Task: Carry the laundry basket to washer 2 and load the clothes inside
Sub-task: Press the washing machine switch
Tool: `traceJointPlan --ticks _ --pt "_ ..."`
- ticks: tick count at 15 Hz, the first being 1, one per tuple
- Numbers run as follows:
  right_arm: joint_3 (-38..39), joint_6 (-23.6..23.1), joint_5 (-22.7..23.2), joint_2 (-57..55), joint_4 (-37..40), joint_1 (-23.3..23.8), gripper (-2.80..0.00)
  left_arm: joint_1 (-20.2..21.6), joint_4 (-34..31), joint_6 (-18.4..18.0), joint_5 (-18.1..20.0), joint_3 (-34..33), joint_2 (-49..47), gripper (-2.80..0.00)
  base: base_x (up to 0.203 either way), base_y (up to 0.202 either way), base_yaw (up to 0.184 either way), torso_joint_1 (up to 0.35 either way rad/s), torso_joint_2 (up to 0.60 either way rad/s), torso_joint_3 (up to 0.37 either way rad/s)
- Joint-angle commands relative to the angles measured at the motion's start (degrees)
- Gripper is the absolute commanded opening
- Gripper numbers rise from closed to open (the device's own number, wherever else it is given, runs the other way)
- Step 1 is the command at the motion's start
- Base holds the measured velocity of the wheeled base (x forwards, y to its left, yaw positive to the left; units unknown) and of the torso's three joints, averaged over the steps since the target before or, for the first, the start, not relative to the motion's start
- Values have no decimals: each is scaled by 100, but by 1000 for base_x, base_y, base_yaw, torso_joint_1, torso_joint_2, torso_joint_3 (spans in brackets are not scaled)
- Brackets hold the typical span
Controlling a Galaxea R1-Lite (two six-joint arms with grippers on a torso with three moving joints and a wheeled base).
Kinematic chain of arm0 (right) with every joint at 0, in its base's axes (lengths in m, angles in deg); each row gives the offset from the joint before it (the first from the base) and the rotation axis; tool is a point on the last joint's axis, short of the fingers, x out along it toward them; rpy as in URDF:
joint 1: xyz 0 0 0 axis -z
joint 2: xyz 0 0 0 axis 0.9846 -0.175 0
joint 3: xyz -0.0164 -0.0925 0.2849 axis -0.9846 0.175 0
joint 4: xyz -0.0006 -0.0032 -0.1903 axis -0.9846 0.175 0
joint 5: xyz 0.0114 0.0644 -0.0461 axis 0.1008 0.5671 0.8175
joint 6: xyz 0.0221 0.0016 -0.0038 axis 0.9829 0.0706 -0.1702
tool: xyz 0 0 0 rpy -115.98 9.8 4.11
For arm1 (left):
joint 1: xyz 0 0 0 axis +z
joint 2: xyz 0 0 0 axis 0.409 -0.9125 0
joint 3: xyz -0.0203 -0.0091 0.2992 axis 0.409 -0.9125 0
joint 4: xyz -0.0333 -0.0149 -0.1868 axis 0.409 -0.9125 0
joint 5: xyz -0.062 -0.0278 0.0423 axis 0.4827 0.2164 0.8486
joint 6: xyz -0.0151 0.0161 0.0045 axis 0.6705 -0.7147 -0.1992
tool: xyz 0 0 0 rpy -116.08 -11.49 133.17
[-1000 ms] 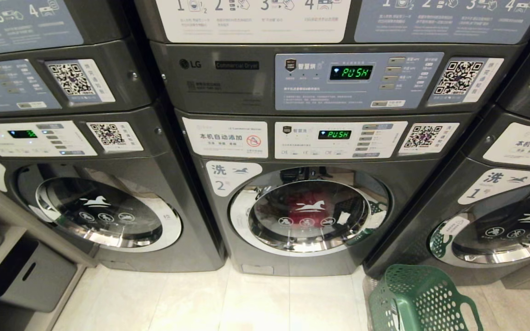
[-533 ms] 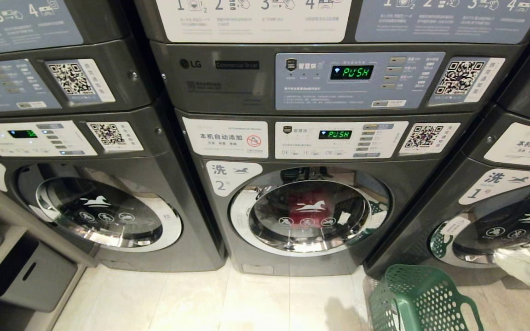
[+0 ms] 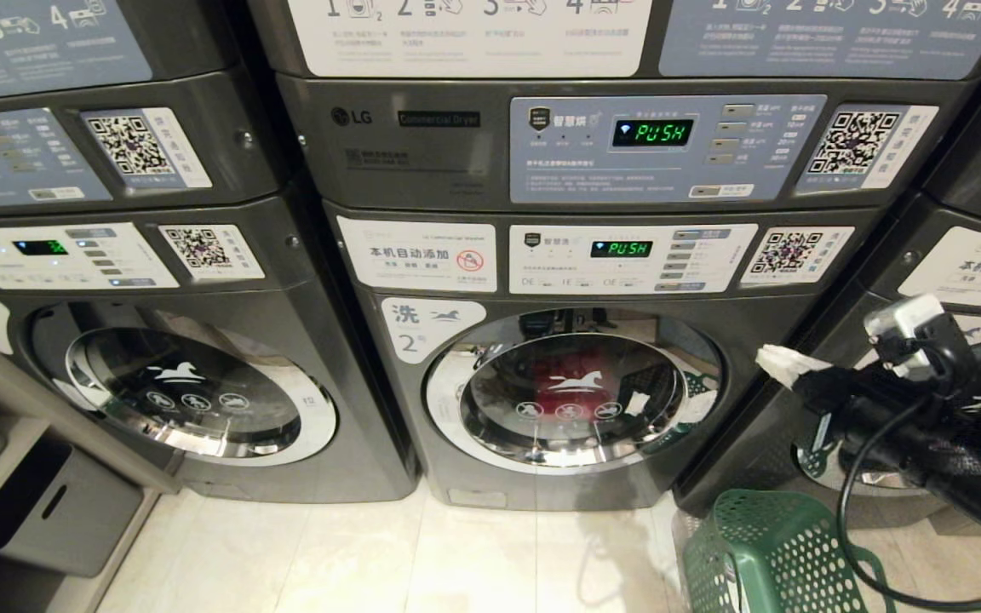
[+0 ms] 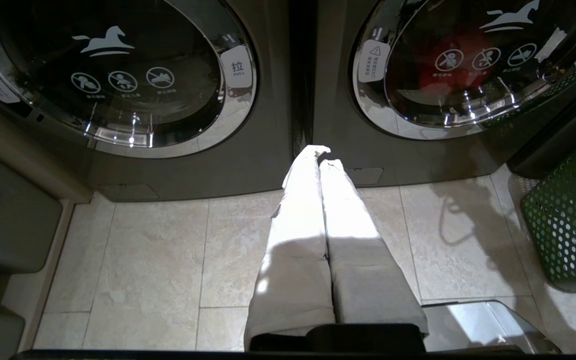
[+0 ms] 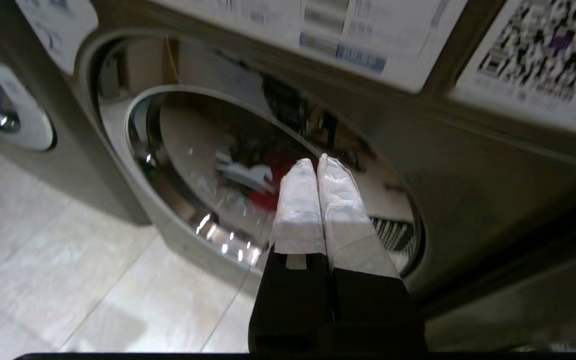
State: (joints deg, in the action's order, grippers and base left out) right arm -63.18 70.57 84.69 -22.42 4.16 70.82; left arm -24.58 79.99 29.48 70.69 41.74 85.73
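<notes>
Trouble from here is mostly about the closed door, so check it view by view. From the head camera, washer 2 (image 3: 571,387) stands straight ahead with its round door (image 3: 574,400) shut, while the laundry basket (image 3: 776,553) sits on the floor to its lower right; the clothes cannot be made out inside it from this angle. Your right gripper (image 3: 784,364) hangs level beside the door's right edge, fingers pressed together and holding nothing; a swing toward the glass with shut fingers would only bump it, and the trailing cable (image 3: 861,511) loops just above the basket rim, where it could snag. In the left wrist view, the left gripper (image 4: 320,152) hangs low over the tiled floor (image 4: 143,260) in front of the seam between two machines, likewise shut and empty, so it offers no help if the door springs back. In the right wrist view, the fingertips (image 5: 300,172) point at the glass rather than any handle; the red patch there may be only a reflection.
</notes>
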Motion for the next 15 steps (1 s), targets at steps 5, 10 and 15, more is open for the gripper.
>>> traceJointPlan --ticks 5,10,15 --pt "-518 -43 23 -1124 -1217 -158 -280 0 -4 -4 1 2 11 -280 0 0 0 0 0 0" --pt "-832 -50 389 -1501 -1266 -197 -280 0 -4 -4 1 2 11 -280 0 0 0 0 0 0" --pt "-1902 -239 340 -2057 -1266 -223 -280 0 -4 -4 1 2 11 -280 0 0 0 0 0 0"
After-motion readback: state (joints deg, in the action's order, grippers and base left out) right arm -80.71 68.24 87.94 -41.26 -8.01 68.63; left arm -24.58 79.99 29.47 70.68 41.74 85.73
